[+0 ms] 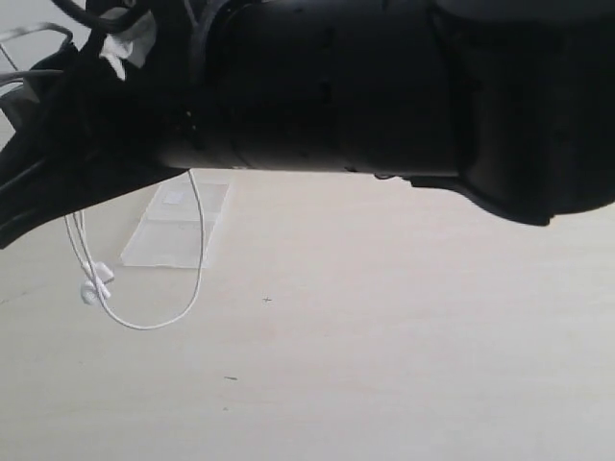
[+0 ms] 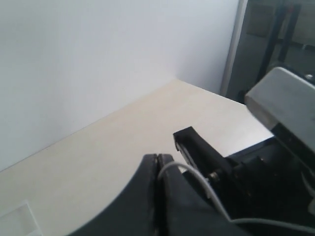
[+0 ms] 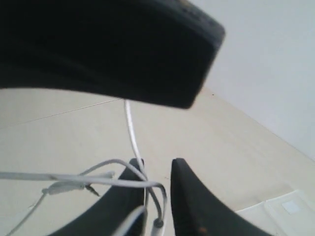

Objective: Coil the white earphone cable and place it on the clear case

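Note:
The white earphone cable [image 1: 200,259] hangs from the dark arms at the upper left of the exterior view. It sags in a loop above the table, with two earbuds [image 1: 94,283] dangling at the left. The clear case [image 1: 173,230] lies flat on the table behind the loop. My left gripper [image 2: 158,156] is shut on the cable [image 2: 210,196], which comes out from between its fingertips. My right gripper [image 3: 157,164] stands open, with several loose strands of cable [image 3: 130,128] draped across one finger and through the gap. The case [image 3: 290,206] shows below it.
A large black arm segment [image 1: 384,86] fills the top of the exterior view, and my left gripper is out of sight there. A pale wall [image 2: 98,59] runs along the table's far edge. A grey metal frame [image 2: 231,49] stands at the corner.

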Tool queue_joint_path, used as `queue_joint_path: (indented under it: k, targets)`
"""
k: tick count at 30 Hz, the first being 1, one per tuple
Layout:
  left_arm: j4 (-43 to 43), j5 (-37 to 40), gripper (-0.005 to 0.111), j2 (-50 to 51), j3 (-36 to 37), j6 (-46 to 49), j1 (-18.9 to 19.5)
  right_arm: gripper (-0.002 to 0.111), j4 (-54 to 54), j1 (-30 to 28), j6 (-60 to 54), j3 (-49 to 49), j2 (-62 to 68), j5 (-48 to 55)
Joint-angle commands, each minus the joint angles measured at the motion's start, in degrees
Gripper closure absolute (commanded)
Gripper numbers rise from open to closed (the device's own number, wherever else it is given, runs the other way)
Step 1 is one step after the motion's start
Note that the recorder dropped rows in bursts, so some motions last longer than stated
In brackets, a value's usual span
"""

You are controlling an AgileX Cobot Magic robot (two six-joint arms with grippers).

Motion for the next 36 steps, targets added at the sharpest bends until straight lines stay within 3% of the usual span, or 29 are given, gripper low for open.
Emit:
queue_joint_path:
  k: [1,4,7,13,19,22,27,29,33,36]
  targets:
    - [-2.3,0.9,0.107,0.2,-0.3,0.5,0.0,0.087,0.4,0.2,0.0,-2.5,2.3,0.3]
    - [-1.8,2.8,0.107,0.2,-0.3,0.7,0.0,0.091,0.4,0.2,0.0,-3.7,3.1,0.2]
    - [-1.3,3.1,0.107,0.2,-0.3,0.7,0.0,0.108,0.2,0.2,0.0,-3.8,3.1,-0.9]
    - [0.2,5.4,0.107,-1.3,-0.3,0.3,0.0,0.108,0.2,0.2,0.2,-3.8,3.1,-2.9]
    - [10.5,12.5,0.105,-3.0,-0.3,-10.8,0.0,0.108,0.2,0.2,0.1,-3.8,2.9,-4.3]
    - [13.0,15.5,0.091,-3.6,-0.3,-13.8,0.0,0.108,0.3,0.2,0.1,-3.8,2.9,-4.5]
    - [13.2,19.8,0.052,-4.3,-0.3,-15.1,0.0,0.108,0.2,0.2,0.1,-3.8,2.8,-5.4]
    - [13.2,21.1,0.046,-4.6,-0.3,-16.2,0.0,0.108,0.1,0.2,0.1,-3.8,2.8,-5.1]
    - [13.7,25.7,0.054,-5.3,-0.3,-16.3,0.0,0.108,0.1,0.2,0.1,-3.8,2.8,-4.8]
    - [15.3,30.0,0.069,-6.1,-0.3,-17.0,0.0,0.108,0.1,0.2,0.1,-3.9,2.6,-4.3]
